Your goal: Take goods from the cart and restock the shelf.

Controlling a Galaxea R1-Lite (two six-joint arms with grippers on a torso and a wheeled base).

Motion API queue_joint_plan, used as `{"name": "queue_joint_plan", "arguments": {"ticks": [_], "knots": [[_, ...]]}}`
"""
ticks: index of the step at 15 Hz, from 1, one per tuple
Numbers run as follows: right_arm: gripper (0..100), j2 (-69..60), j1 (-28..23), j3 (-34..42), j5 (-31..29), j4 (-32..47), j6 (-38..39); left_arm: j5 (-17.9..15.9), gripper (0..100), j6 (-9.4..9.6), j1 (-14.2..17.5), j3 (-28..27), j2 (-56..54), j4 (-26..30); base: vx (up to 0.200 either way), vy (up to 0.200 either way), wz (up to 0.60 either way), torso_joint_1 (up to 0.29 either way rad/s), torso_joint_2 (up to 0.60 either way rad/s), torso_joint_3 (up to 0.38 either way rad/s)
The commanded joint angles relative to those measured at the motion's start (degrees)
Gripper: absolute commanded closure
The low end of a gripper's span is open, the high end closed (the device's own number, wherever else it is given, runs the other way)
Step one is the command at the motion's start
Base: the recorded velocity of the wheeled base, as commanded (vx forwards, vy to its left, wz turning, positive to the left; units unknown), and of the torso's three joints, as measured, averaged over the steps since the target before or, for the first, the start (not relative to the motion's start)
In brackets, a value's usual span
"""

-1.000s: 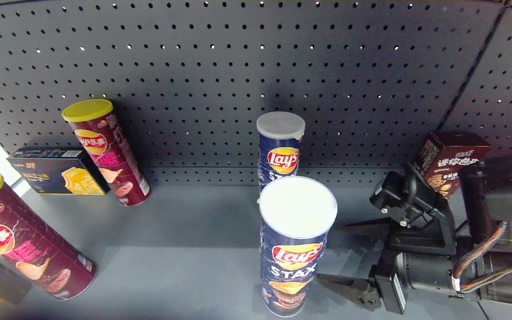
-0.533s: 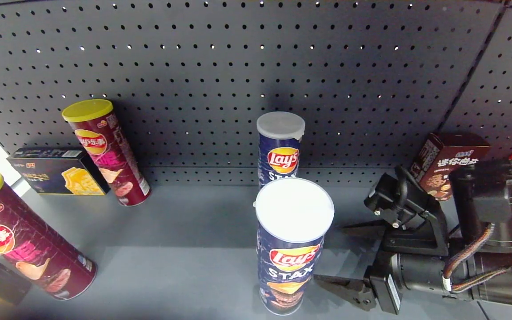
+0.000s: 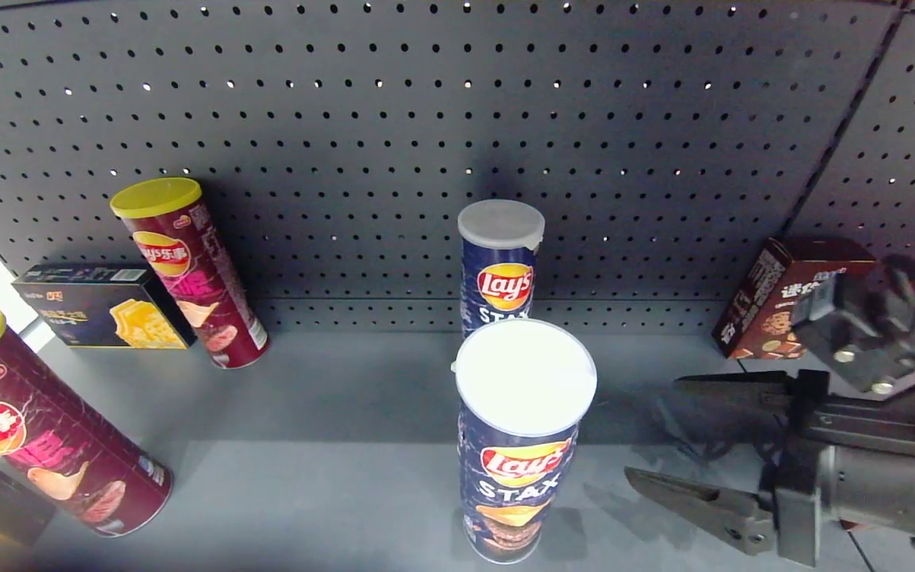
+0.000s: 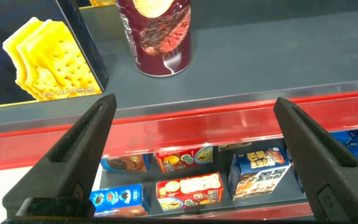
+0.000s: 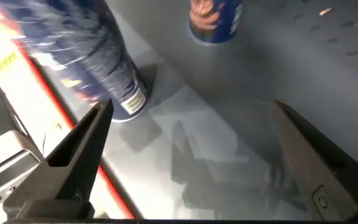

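We judge the placing done: the near blue can [image 3: 525,445] stands upright on the shelf [image 3: 330,445], in front of its twin [image 3: 499,270]. Our right gripper [image 3: 692,445] sits just right of it, jaws apart and empty. Next, we need to fetch more goods from the cart.

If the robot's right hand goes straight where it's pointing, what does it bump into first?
Probably the shelf surface: the right gripper points down at a slant towards a bare stretch of it, though depth is hard to judge.

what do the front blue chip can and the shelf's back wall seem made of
Front blue cylindrical chip can: likely cardboard tube, glossy printed wrap, whitish plastic-looking lid. Dark grey perforated back wall: probably matte painted sheet metal, given its punched holes.
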Motion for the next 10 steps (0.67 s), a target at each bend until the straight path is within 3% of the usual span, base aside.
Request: {"name": "queue_joint_plan", "arguments": {"ticks": [1,7,10], "knots": [[0,-8.97,0.31,2.92,0.04,-0.07,-0.32,0.0,0,0.02,-0.07,0.0,0.08,-0.01,0.0,0.0,0.0,0.0,0.0,0.0],[0,-14.06,2.24,7.22,0.3,-0.07,-0.41,0.26,0,-0.51,0.02,0.0,0.0,-0.09,0.0,0.0,0.0,0.0,0.0,0.0],[0,-13.71,6.02,7.14,0.48,-0.25,-0.41,0.35,0,-0.68,0.02,0.0,0.0,-0.09,0.0,0.0,0.0,0.0,0.0,0.0]]}}
